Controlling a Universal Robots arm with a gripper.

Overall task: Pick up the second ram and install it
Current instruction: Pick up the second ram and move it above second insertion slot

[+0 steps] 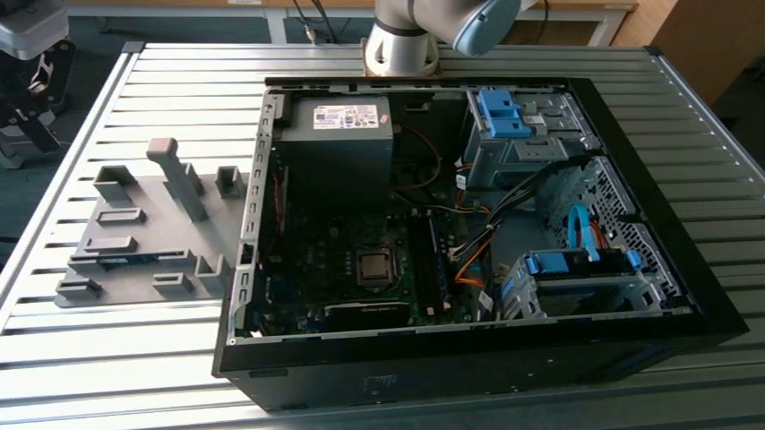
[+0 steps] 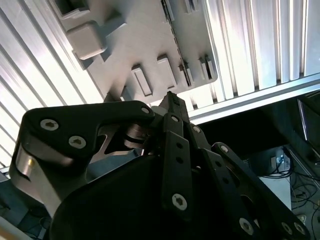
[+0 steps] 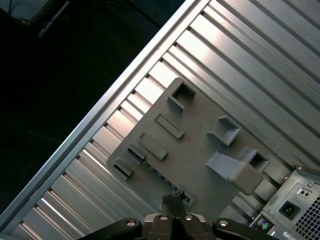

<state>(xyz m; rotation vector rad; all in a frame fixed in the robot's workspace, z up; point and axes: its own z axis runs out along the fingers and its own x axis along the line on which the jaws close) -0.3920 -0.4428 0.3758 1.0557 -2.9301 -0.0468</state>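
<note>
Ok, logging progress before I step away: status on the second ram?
Gripper shut, empty, above grey holder tray. Second ram sits in tray, not picked. Nothing between.

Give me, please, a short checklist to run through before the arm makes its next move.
1. Ram stick seated in the grey holder: ok.
2. Gripper above the holder, apart from it: ok.
3. Fingers open for a grasp: not ok, they are shut and empty.
4. Computer case open on its side: ok.
5. Free slot on the board for the stick: cannot tell.
</note>
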